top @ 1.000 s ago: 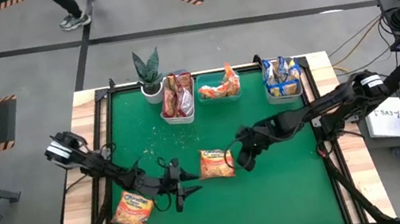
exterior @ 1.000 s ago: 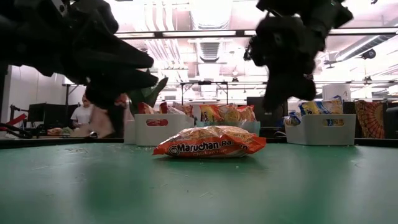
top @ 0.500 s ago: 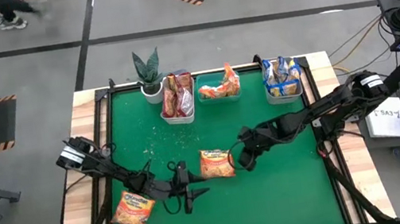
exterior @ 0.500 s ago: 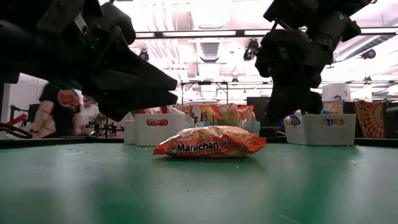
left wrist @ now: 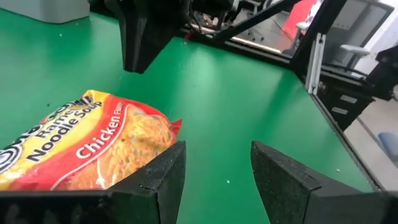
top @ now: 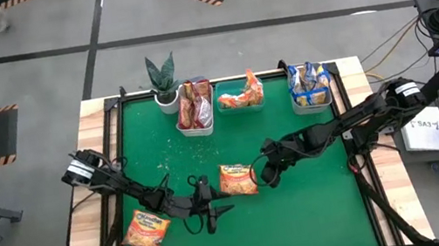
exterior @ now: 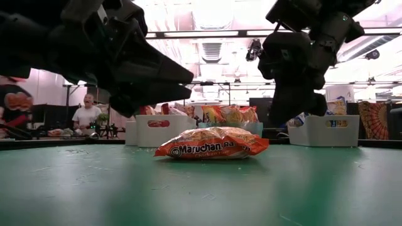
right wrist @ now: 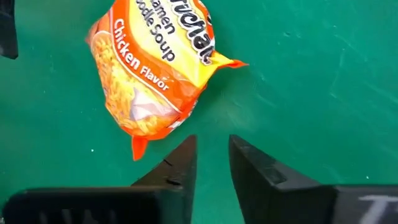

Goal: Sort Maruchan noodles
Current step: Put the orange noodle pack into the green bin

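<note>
Orange crinkly plastic marks the Maruchan packet (top: 237, 179) lying flat mid-mat, well in front of the bins (top: 194, 109). Right gripper (top: 265, 175) hovers just beside it, fingers slightly parted, empty. Left gripper (top: 216, 213) waits near its other side, spread and empty. Light, slippery, brittle inside: probably best pinched at a sealed edge.

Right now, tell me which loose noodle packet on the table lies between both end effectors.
The orange chicken packet mid-mat, with the right end effector beside it; the other loose packet lies at the mat's left edge, under the left arm.
</note>
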Robot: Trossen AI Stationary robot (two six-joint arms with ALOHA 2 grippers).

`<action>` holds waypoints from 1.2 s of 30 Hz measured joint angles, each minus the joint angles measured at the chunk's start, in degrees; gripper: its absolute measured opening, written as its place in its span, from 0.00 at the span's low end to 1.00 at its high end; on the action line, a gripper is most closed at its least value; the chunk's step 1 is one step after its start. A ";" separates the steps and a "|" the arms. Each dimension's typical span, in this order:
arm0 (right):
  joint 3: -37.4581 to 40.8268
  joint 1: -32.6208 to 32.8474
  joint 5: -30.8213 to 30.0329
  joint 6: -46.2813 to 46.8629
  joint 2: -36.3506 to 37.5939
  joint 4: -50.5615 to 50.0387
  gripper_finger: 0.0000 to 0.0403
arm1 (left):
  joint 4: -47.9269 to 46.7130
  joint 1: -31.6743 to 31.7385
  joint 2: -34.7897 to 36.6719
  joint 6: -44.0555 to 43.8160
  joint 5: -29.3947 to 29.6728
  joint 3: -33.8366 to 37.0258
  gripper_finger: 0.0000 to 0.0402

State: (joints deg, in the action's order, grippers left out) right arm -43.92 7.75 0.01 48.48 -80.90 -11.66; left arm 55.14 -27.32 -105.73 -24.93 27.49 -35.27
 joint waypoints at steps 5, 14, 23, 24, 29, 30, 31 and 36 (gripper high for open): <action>0.00 0.30 0.04 2.44 -0.18 -0.05 0.34 | 0.06 0.06 0.00 0.46 0.00 0.00 0.41; 0.24 1.61 -1.75 5.97 -0.18 0.02 0.61 | 0.01 0.38 0.00 4.94 -0.02 0.26 0.41; 0.82 2.51 -3.05 8.99 -0.18 1.62 0.68 | -0.20 0.52 -0.04 4.33 -0.02 0.90 0.41; 1.02 2.50 -3.07 8.94 -0.18 2.45 0.68 | -0.21 0.52 -0.04 4.33 -0.02 0.90 0.41; 3.95 2.51 -4.34 9.24 -0.18 10.20 0.66 | -0.73 0.83 -0.04 4.92 -0.04 0.90 0.41; 4.83 2.51 -4.63 9.42 -0.18 12.21 0.66 | -1.43 0.84 -0.04 4.92 -0.04 0.90 0.41; 5.92 2.51 -4.81 9.47 -0.19 14.44 0.67 | -2.43 0.84 -0.04 4.89 -0.03 0.93 0.41; 9.49 2.49 -8.74 10.81 -0.64 23.15 0.68 | -4.50 1.01 -0.04 3.71 0.00 1.67 0.41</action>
State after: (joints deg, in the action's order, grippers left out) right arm -34.43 10.24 -8.73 59.29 -81.54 11.48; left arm 50.65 -26.31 -105.78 -21.22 27.48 -33.59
